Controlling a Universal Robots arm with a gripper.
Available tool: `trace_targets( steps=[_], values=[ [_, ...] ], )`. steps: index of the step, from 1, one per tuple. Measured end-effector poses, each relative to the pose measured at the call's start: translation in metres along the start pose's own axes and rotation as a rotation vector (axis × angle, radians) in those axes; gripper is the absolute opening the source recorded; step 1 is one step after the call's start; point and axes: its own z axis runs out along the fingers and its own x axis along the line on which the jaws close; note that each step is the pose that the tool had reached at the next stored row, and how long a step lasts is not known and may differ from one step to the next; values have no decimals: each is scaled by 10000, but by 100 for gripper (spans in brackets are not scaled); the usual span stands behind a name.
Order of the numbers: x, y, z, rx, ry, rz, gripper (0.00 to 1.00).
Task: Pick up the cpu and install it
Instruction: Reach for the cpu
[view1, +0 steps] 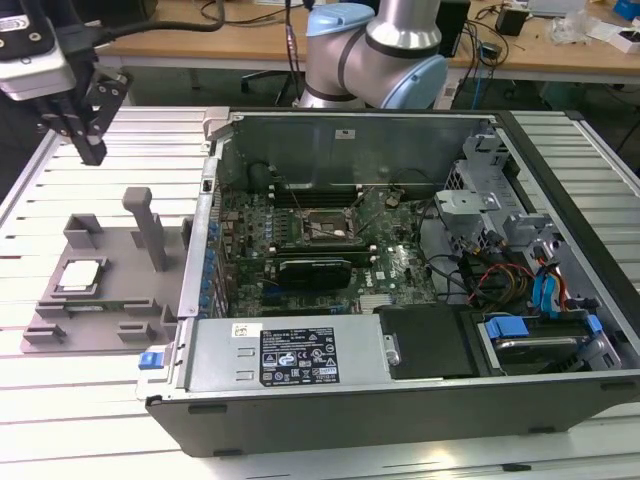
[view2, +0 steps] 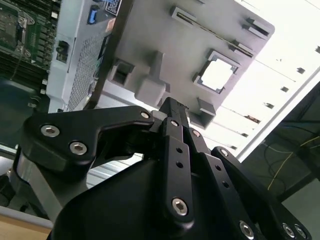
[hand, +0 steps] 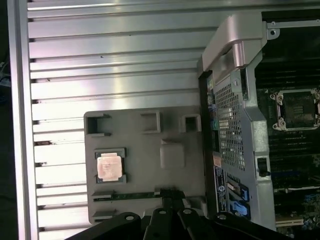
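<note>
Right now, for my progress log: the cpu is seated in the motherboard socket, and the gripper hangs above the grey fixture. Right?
No. The cpu lies on the grey fixture, as the exterior view shows, not in the socket. The gripper does hang above the fixture.

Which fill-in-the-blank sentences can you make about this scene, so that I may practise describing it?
1. The cpu lies on the grey fixture, ____ the computer case.
2. In the exterior view, the fixture stands to the ____ of the case.
3. The gripper hangs above the table and holds ____.

Missing words: outside; left; nothing.
</note>
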Motion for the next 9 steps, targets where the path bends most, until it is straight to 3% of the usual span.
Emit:
trace_targets(
  steps=[9],
  values=[
    [289, -21, -7, 0, 0, 0, 11]
  ],
)
